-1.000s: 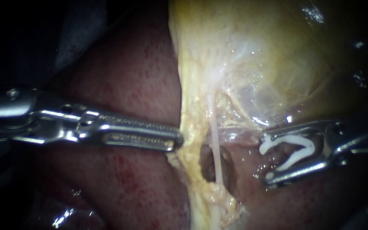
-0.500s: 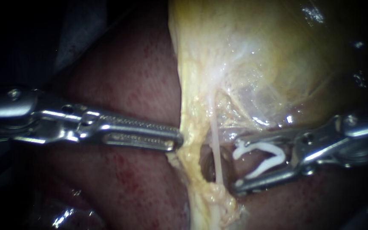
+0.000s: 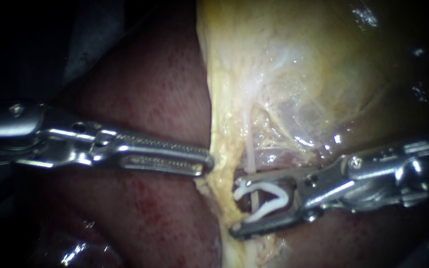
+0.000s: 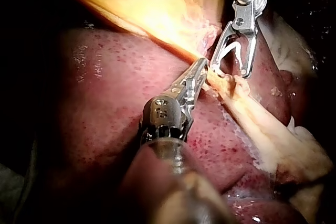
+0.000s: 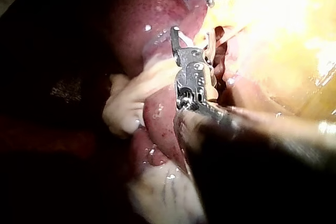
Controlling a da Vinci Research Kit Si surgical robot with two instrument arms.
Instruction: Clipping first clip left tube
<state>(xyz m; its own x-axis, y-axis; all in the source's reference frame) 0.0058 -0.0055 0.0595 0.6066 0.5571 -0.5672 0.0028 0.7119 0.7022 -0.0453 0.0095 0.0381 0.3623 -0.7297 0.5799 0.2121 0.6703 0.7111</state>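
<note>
Right instrument (image 3: 234, 204) advanced — jaws holding clip (image 3: 266, 185) in front of tube (image 3: 250, 149), left instrument (image 3: 207, 164) pinching tissue edge (image 3: 220, 149).

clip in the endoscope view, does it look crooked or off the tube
It's not around the tube yet: the white clip sits open in my right instrument, its arms both in front of the thin pale tube. No tear shows.

The clip (image 3: 269, 208) hides 1 part of the tube (image 3: 250, 149). The right instrument (image 3: 237, 203) is cut off at the endoscope view's edge and blurred near its wrist camera.
</note>
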